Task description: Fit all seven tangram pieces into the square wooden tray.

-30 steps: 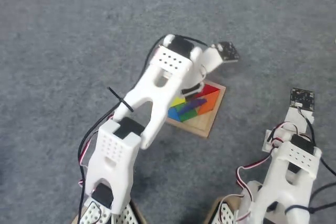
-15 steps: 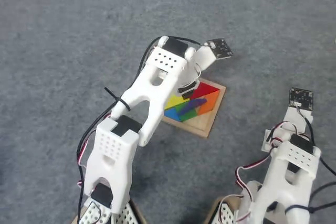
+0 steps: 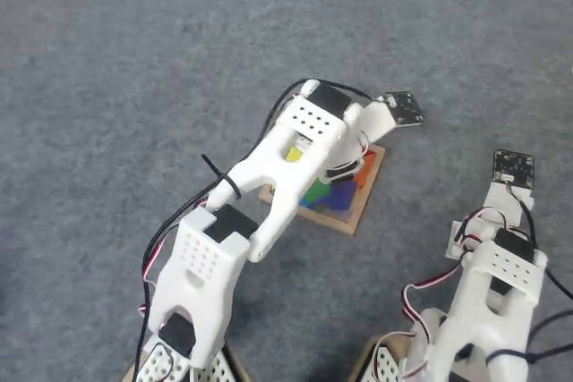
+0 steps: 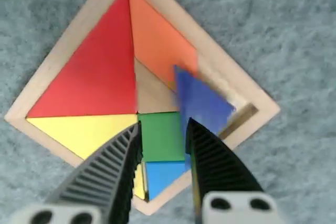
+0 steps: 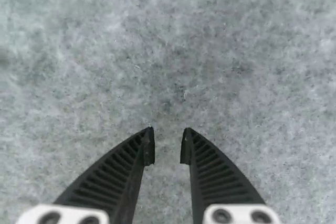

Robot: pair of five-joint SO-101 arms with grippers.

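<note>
Change: Your left claw (image 4: pixel 163 128) swung one way and then back the other way over the wooden tray (image 4: pixel 70 45).
Left claw: It is partly open and holds nothing. The tray is right under it.
Blue piece (image 4: pixel 202 100): It lies crooked over the last gap, just past one fingertip, and is not flat.
Right claw (image 5: pixel 167 145): It is open just a crack and empty, over bare tabletop (image 5: pixel 210 35).
Meaning: The tray looks nearly full. I think the blue piece needs one more nudge to drop in.

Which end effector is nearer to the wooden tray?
Left. The left end effector is directly above the tray; the right end effector is over bare carpet, away from it.
</note>
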